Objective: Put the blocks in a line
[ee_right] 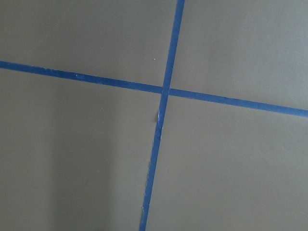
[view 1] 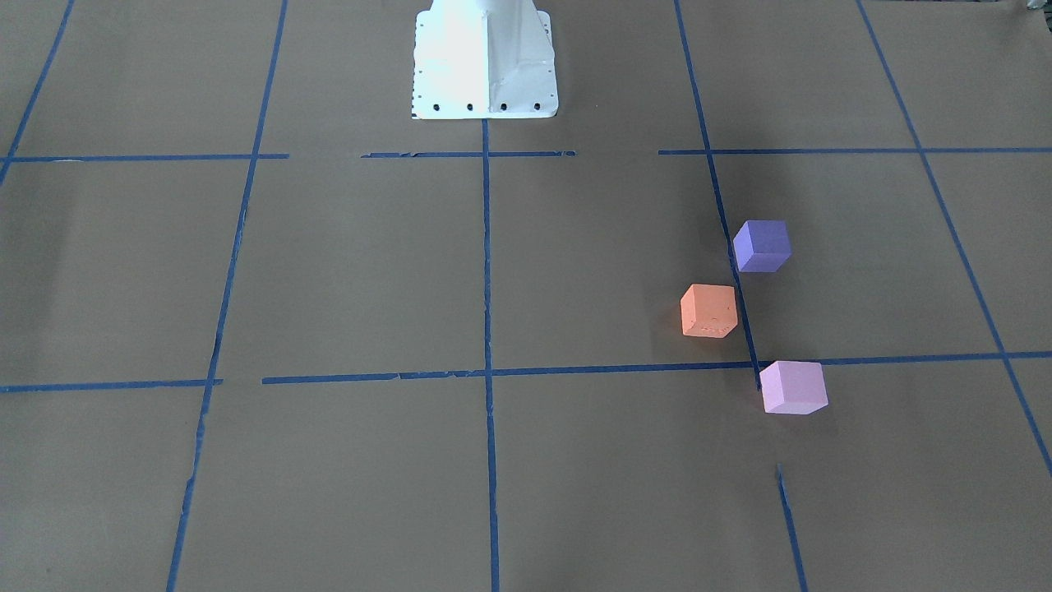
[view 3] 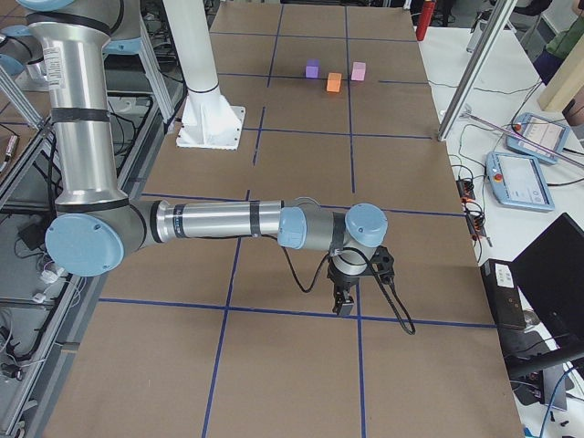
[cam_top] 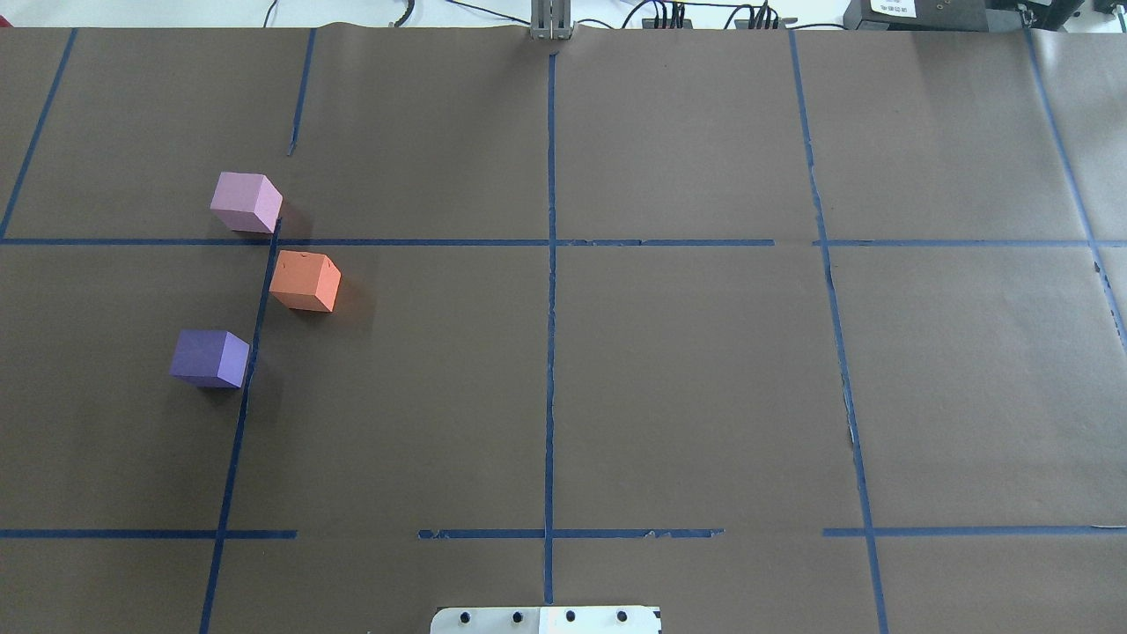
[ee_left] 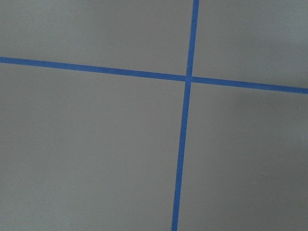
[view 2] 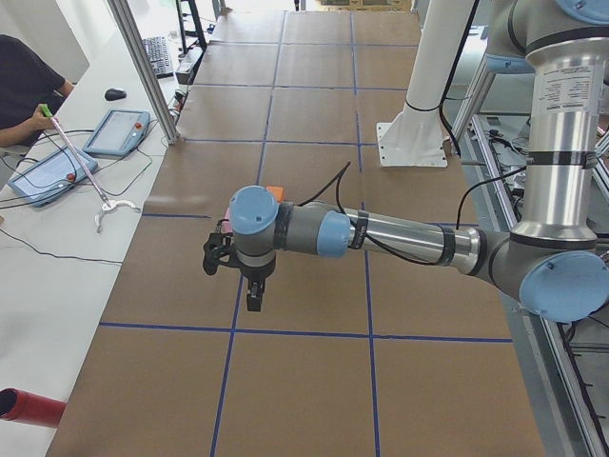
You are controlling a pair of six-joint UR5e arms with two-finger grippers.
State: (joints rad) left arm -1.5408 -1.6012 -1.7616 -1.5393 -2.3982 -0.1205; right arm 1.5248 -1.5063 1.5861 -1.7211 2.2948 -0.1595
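Note:
Three cubes sit on the brown paper on the robot's left side. The pale pink-lilac block (cam_top: 246,202) (view 1: 792,387) is farthest from the base. The orange block (cam_top: 305,281) (view 1: 708,311) is in the middle, offset toward the table's centre. The dark violet-blue block (cam_top: 209,358) (view 1: 762,246) is nearest the base. They stand apart in a loose zigzag along a blue tape line. The left gripper (view 2: 254,301) shows only in the exterior left view, hanging above the table. The right gripper (view 3: 345,304) shows only in the exterior right view, far from the blocks. I cannot tell whether either is open or shut.
Blue tape lines (cam_top: 550,264) divide the brown paper into a grid. The white robot base (view 1: 485,62) stands at the table's near middle edge. Both wrist views show only paper and a tape crossing (ee_left: 187,78). An operator and tablets (view 2: 48,176) are beside the table.

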